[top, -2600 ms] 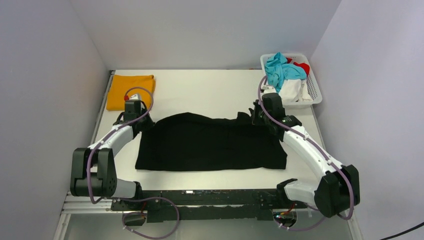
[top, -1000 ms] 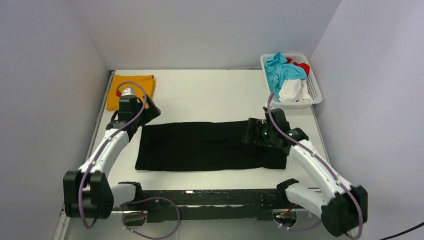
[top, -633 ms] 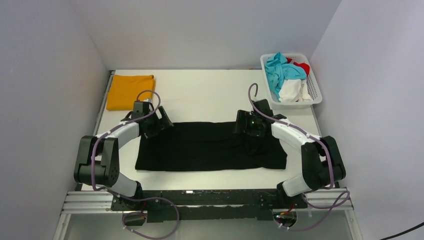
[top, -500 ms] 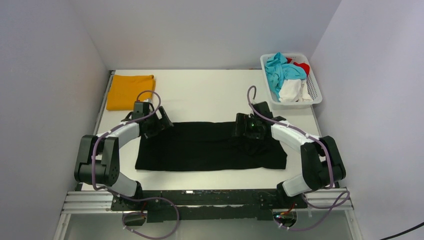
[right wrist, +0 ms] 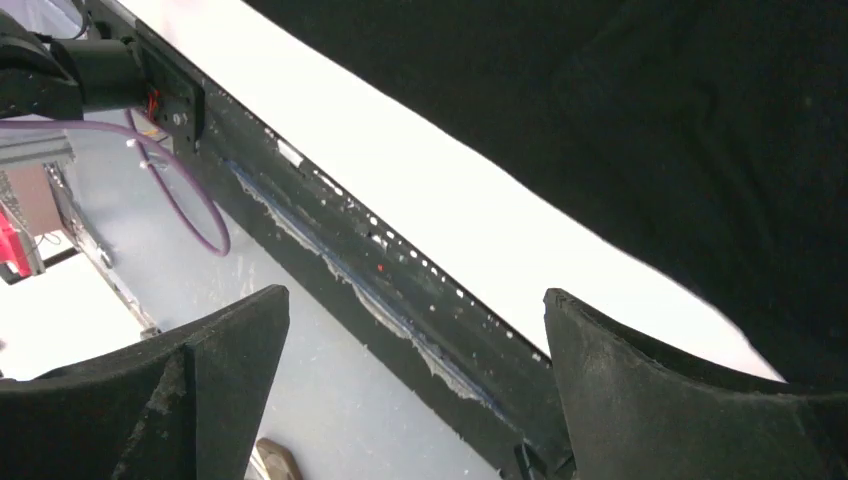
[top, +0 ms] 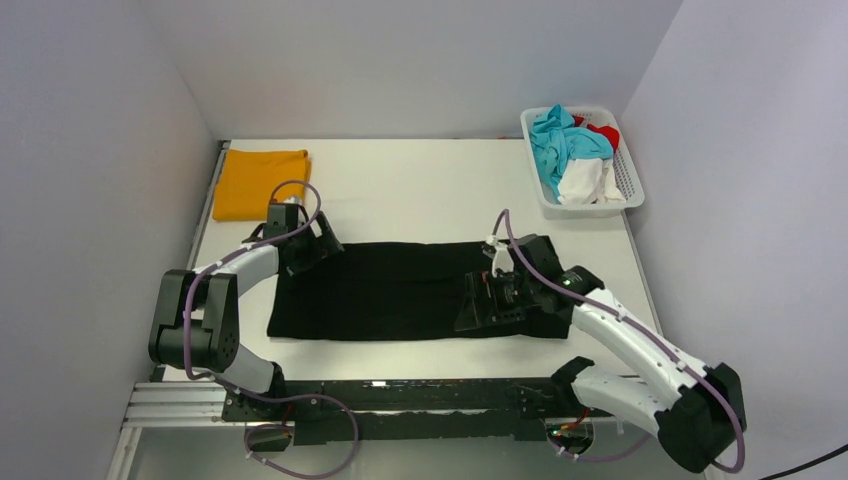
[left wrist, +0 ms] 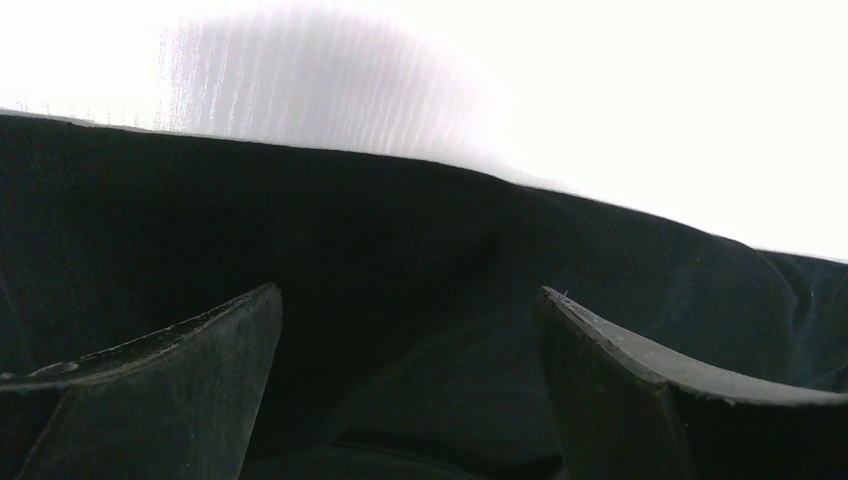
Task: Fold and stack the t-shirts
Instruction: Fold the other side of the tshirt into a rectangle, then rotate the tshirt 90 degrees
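Clothes (top: 572,150) fill the basket (top: 628,185) far right. We see left gripper (top: 322,243) and right gripper (top: 475,308) wide open, empty, over the black t-shirt (top: 400,290); orange t-shirt (top: 260,182) far left.

Black t-shirt (top: 400,290) flat — orange t-shirt (top: 260,182) folded

Overhead camera and close wrist cameras share black t-shirt (top: 400,290)
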